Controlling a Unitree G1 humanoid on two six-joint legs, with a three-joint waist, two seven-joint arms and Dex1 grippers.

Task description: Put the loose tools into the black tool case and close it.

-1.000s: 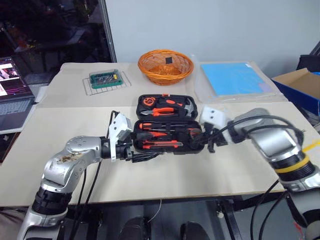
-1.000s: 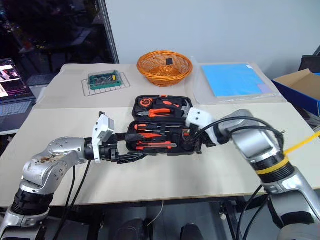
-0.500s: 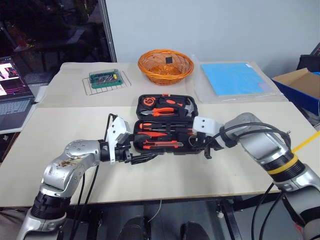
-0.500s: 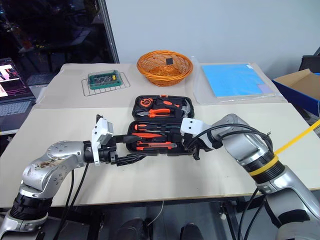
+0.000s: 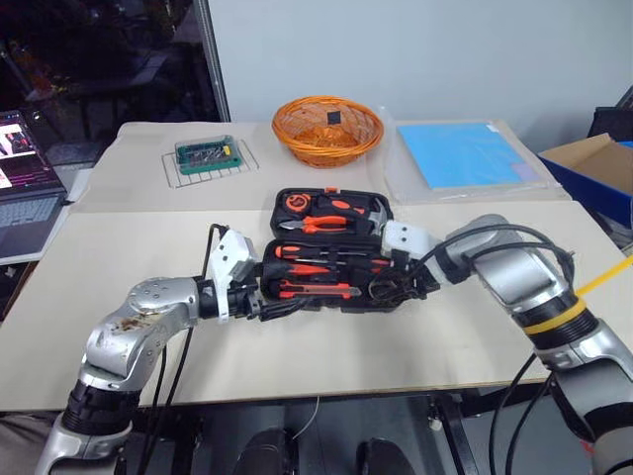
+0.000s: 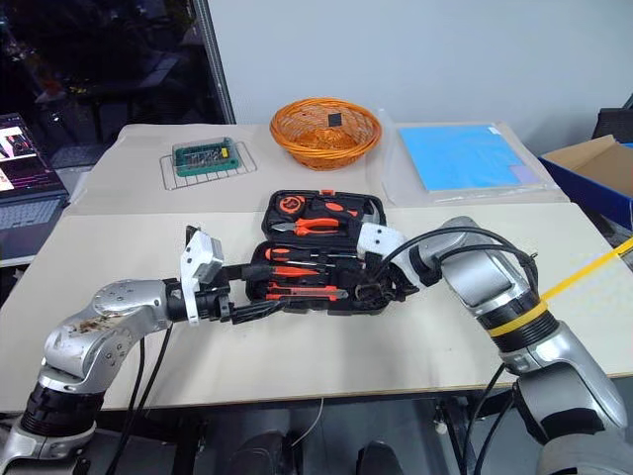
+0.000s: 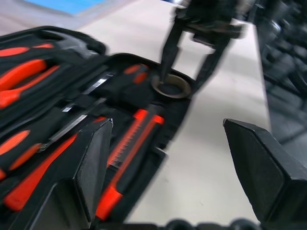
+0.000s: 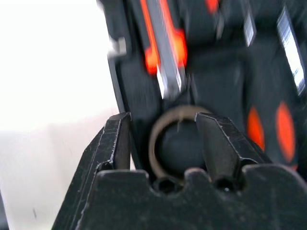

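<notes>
Both grippers gape empty, left gripper (image 5: 280, 306) and right gripper (image 5: 388, 290) flanking the black tool case (image 5: 331, 249); judged best: lift the lid evenly.

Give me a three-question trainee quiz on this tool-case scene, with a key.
1. True or false: the black tool case lies open on the table.
2. Which stands beyond the case, nearest to it? A) laptop B) orange basket C) cardboard box
3. Fill in: the right gripper has its fingers apart at the ____ in the case's corner recess, nearest the robot on its right.

Key:
1. True; its tools show.
2. B.
3. Roll of tape; it lies in the recess, at the fingers. The left gripper is also open, at the case's other end.
</notes>
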